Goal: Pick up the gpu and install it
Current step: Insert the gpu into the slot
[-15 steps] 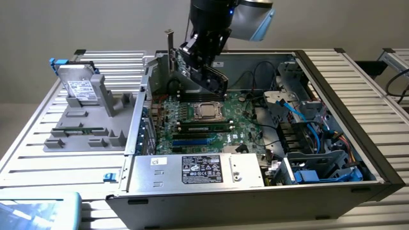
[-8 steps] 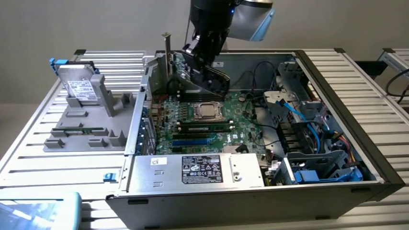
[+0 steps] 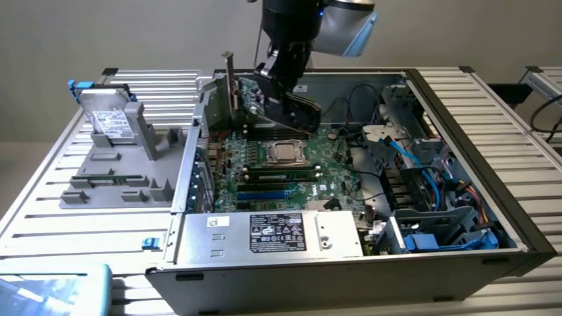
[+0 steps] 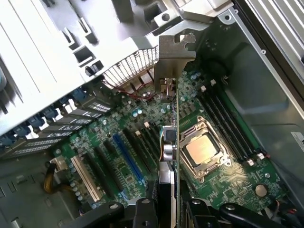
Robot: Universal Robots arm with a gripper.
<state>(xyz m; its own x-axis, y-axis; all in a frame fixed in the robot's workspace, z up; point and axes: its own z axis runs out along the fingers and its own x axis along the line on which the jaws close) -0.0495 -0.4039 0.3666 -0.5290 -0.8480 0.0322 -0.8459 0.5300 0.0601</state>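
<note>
The gpu (image 3: pixel 249 102), a thin green card with a metal bracket (image 3: pixel 230 78), stands on edge inside the open computer case, over the motherboard (image 3: pixel 263 187) near the case's rear wall. My gripper (image 3: pixel 283 108) is shut on the card. In the wrist view the gpu (image 4: pixel 174 118) appears edge-on, its bracket (image 4: pixel 174 59) close to the rear slot openings, and my gripper (image 4: pixel 171 206) clamps it from both sides. The card hangs above the slots between the blue slot (image 4: pixel 127 160) and the processor socket (image 4: pixel 202 151). Whether its edge touches a slot is hidden.
A silver power supply (image 3: pixel 272 234) lies at the case's front. Drive cages with blue cables (image 3: pixel 422 197) fill the exterior view's right. Memory sticks (image 3: pixel 281 176) sit beside the processor (image 3: pixel 285 153). A grey fixture holding a silver drive (image 3: pixel 110 122) stands outside on the exterior view's left.
</note>
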